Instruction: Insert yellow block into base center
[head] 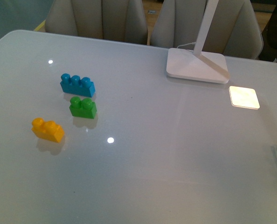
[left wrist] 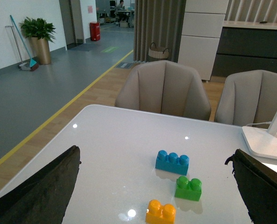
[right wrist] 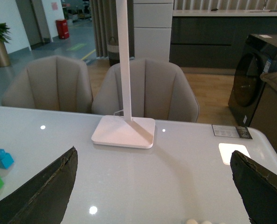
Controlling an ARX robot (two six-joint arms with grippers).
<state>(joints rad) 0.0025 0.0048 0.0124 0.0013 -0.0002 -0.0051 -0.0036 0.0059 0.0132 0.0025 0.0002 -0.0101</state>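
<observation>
The yellow block (head: 48, 129) lies on the white table at the left, nearest the front of three bricks. In the left wrist view the yellow block (left wrist: 161, 212) sits low between the open fingers of my left gripper (left wrist: 155, 150), which is above the table and empty. Of the base, only a few white studs (right wrist: 197, 221) show, at the lower edge of the right wrist view. My right gripper (right wrist: 153, 152) is open and empty over bare table in front of the lamp. Neither arm shows in the front view.
A green two-stud brick (head: 83, 107) and a blue three-stud brick (head: 77, 85) lie just behind the yellow block. A white lamp foot (head: 197, 64) with a slanted stem stands at the back right. A bright light patch (head: 244, 97) lies beside it. Chairs stand behind the table.
</observation>
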